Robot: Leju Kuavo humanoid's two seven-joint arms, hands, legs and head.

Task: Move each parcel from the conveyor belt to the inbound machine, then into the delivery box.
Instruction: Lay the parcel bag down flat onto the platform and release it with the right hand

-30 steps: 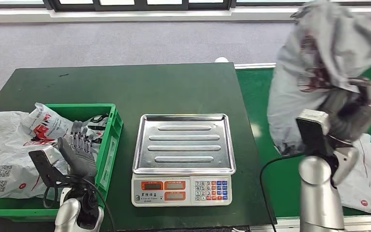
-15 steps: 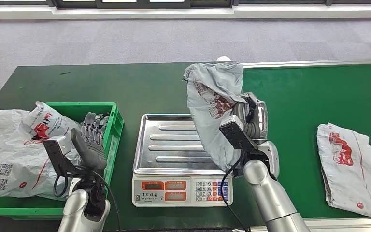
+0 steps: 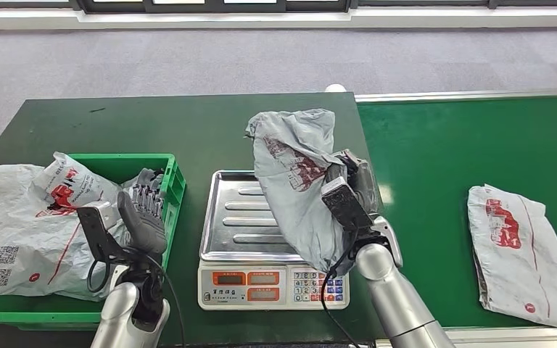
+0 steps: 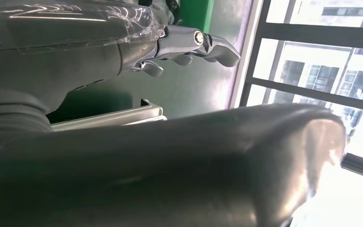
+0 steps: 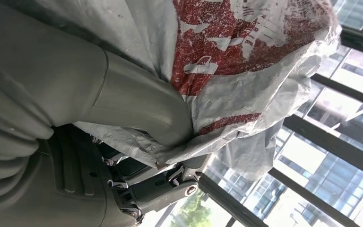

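My right hand (image 3: 355,190) grips a grey parcel bag with red print (image 3: 294,177) and holds it up over the right half of the scale's steel tray (image 3: 239,217). In the right wrist view the thumb (image 5: 137,113) presses into the crumpled bag (image 5: 246,61). A second grey parcel (image 3: 518,250) lies flat on the green conveyor belt (image 3: 442,159) at the right. My left hand (image 3: 143,216) hovers, fingers spread and holding nothing, at the near right corner of the green box (image 3: 163,217), which holds several parcels (image 3: 36,217).
The scale's keypad and display (image 3: 272,284) face me below the tray. The dark green table (image 3: 181,130) stretches behind the box and scale. Grey carpet floor lies beyond the table.
My right arm has swung left from the belt, carrying the grey bag to above the scale tray. The left hand has edged slightly right. The view shifted, and the belt parcel moved left.
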